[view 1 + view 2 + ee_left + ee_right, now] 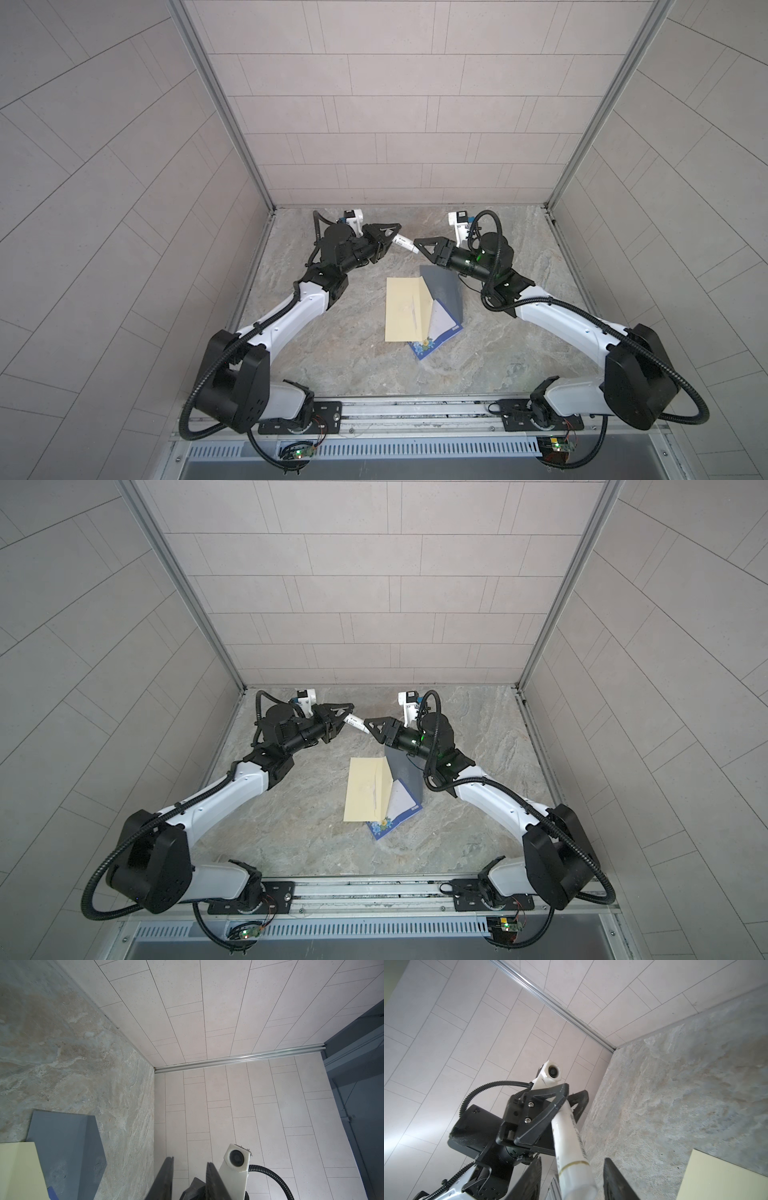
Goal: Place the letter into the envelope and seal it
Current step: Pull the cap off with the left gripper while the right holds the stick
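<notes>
Half done, I think: letter [439, 323] pokes from the open envelope [405, 309]; left gripper [392, 238] clamps the glue stick [406, 244], right gripper [420, 248] gapes around it.

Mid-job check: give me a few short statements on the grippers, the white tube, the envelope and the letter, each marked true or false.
1. The left gripper is closed on the white tube. True.
2. The right gripper is clamped tight on the tube. False: its jaws stand open on either side of the tube's end, with gaps showing in the right wrist view.
3. The envelope's grey flap is folded shut. False: it stands open beside the cream envelope.
4. The letter, white with a blue pattern, sticks out past the envelope's edge. True.
5. An arm holds the envelope in the air. False: it lies on the table, and no gripper touches it.
</notes>
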